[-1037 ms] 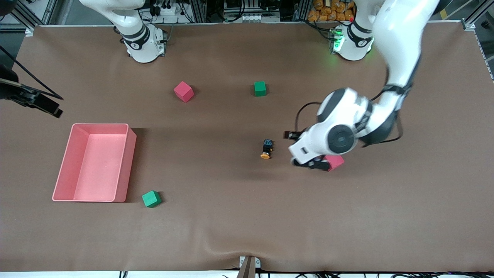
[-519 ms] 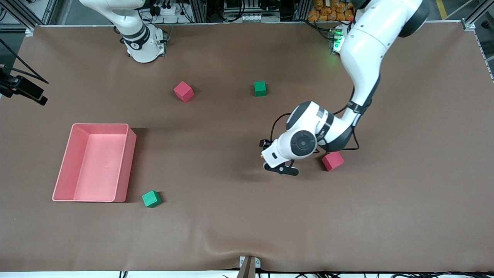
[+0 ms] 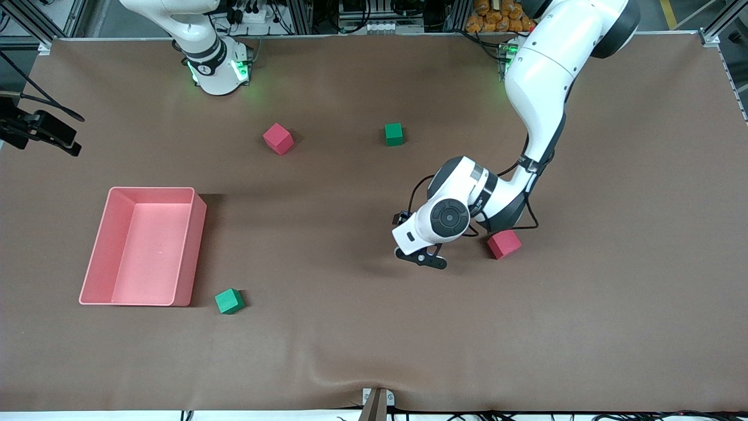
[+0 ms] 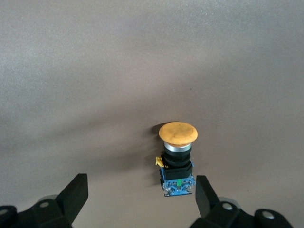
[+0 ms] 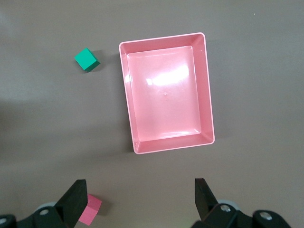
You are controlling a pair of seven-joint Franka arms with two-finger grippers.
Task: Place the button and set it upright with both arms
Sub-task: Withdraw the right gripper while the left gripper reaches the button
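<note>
Left wrist view, button [image 4: 177, 161] lying on its side (orange cap outward), between the left gripper's [image 4: 141, 197] wide-spread fingers [image 4: 205, 195], untouched.

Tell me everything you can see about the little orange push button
The button lies on its side on the brown table, nothing touching it. It has a round matte orange cap, a silvery collar, a black cylindrical body and a blue-black rear block with a small yellow part. The open left gripper hangs over it, fingers apart beside the rear block.

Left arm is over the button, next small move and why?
Probably lower the left gripper straight down around the button. The button lies on its side on the table, between the open fingers but nearer one finger, not yet gripped. Right gripper waits over the pink tray.
</note>
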